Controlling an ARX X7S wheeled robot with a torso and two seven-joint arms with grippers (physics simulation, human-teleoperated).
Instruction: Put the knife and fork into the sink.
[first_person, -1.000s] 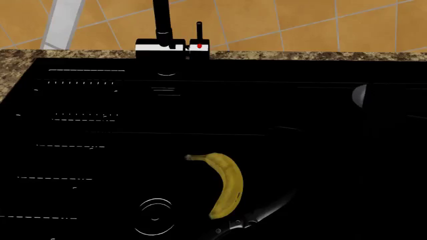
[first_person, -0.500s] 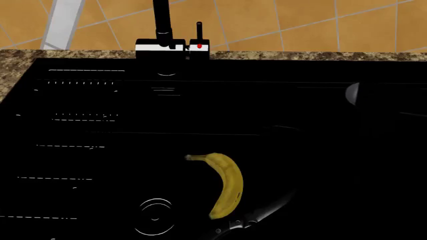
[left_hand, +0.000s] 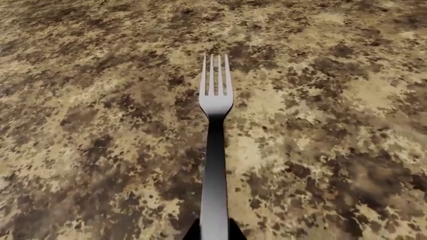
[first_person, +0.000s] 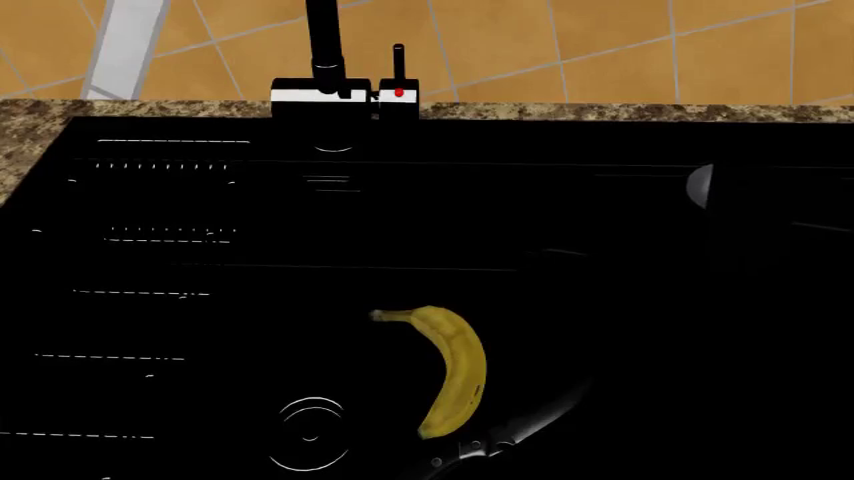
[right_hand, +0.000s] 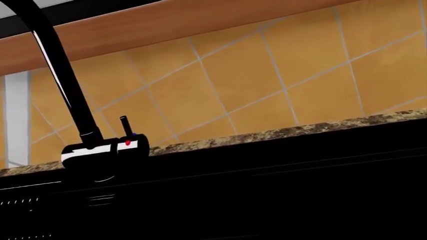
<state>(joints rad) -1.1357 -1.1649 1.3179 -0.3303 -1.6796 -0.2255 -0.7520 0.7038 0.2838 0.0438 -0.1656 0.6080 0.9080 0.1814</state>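
The silvery fork (left_hand: 215, 100) points away over the speckled granite counter (left_hand: 100, 125), its thin handle running back between the two black fingers of my left gripper (left_hand: 214, 235), which is shut on it. In the head view the glossy black sink (first_person: 601, 280) fills most of the frame. The dark knife (first_person: 514, 430) lies in it beside the banana, with small shiny dots on its handle. My right arm (first_person: 774, 230) is a dark mass over the sink's right side, showing one grey patch. Its gripper is lost against the black basin.
A yellow banana (first_person: 458, 365) lies in the basin near the round ringed drain (first_person: 310, 432). The black tap (first_person: 324, 60) stands at the back edge, also seen as the tap (right_hand: 63, 85) before orange wall tiles. A strip of counter (first_person: 601, 111) runs behind the sink.
The grey patch on my right arm has slid a little to the left over the sink. Banana and knife have not moved.
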